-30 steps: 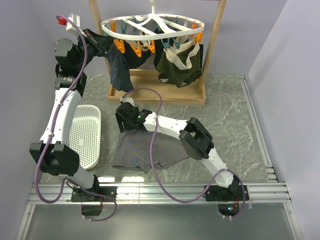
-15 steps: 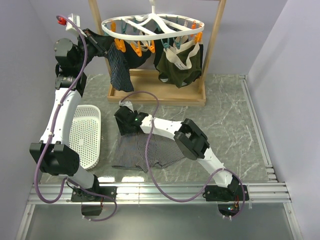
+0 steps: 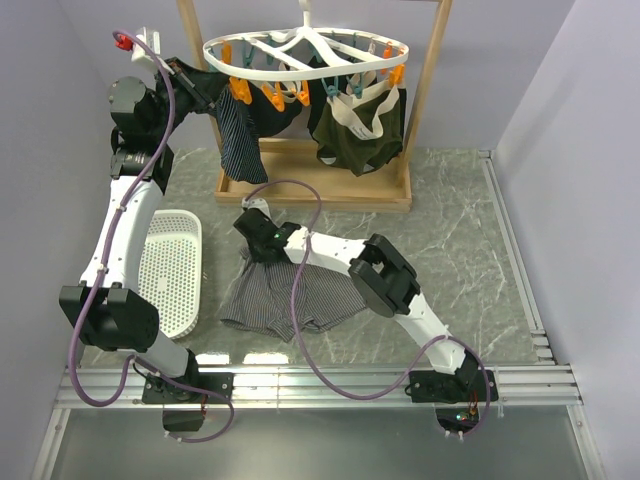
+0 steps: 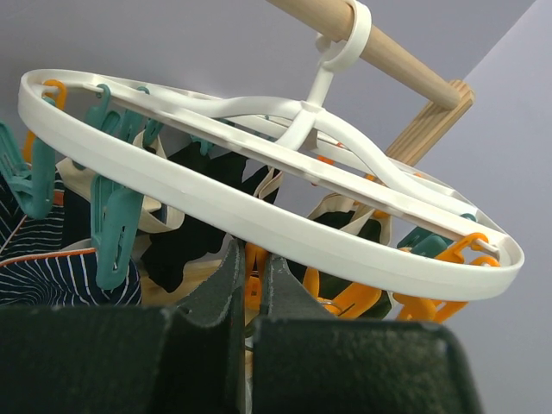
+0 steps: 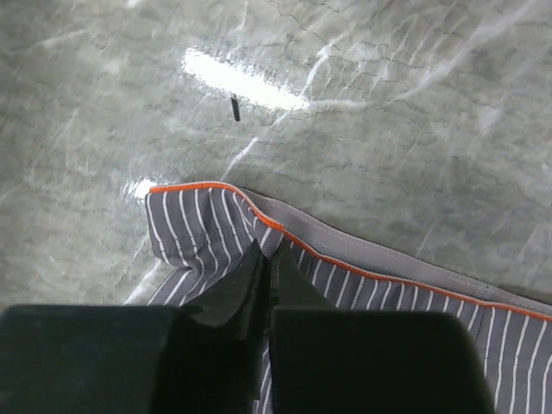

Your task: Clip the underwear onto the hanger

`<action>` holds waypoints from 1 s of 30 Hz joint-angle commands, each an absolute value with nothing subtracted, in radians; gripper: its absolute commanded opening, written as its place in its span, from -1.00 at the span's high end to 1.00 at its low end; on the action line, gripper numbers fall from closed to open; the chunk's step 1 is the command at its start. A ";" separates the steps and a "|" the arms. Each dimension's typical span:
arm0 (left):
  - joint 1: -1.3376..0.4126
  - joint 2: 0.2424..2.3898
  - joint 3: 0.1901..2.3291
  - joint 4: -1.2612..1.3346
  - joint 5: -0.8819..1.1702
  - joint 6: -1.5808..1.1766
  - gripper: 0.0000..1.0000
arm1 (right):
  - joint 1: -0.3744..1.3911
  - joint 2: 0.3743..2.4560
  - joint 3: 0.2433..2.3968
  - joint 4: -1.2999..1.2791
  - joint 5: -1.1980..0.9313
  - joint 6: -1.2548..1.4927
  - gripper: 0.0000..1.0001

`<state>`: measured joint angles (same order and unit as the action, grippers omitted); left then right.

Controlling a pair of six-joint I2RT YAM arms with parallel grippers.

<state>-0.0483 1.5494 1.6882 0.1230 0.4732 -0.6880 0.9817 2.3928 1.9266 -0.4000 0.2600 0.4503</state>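
The underwear (image 3: 270,300), soft grey cloth with fine pale stripes and an orange-piped waistband (image 5: 362,259), lay rumpled on the veined, marble-look table (image 3: 450,230) in front of the wooden frame (image 3: 315,192). The right gripper (image 5: 264,252) had its dark fingers (image 5: 233,289) pressed together on a fold of that cloth just below the waistband. From the frame's round top bar hung the hanger (image 4: 259,211), a smooth white plastic oval with teal and orange clips (image 4: 116,233). The left gripper (image 4: 248,263), fingers closed tight, sat just under that ring; we could not tell whether it pinched anything.
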 commanded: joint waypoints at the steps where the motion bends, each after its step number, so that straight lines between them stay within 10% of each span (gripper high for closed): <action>1: -0.048 1.514 1.678 0.138 0.472 -0.669 1.00 | 0.973 2.378 1.867 -0.419 0.206 0.414 1.00; 18: -0.048 1.508 1.666 0.110 0.488 -0.658 0.99 | 0.960 1.823 1.441 0.369 0.348 -0.050 1.00; 30: -0.048 1.500 1.651 0.103 0.505 -0.675 0.99 | 0.946 1.893 1.558 0.745 0.549 -0.255 1.00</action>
<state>-0.0483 1.5360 1.6577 0.1078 0.4831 -0.6739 0.9630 1.8675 1.4700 0.5892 0.4534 -0.1974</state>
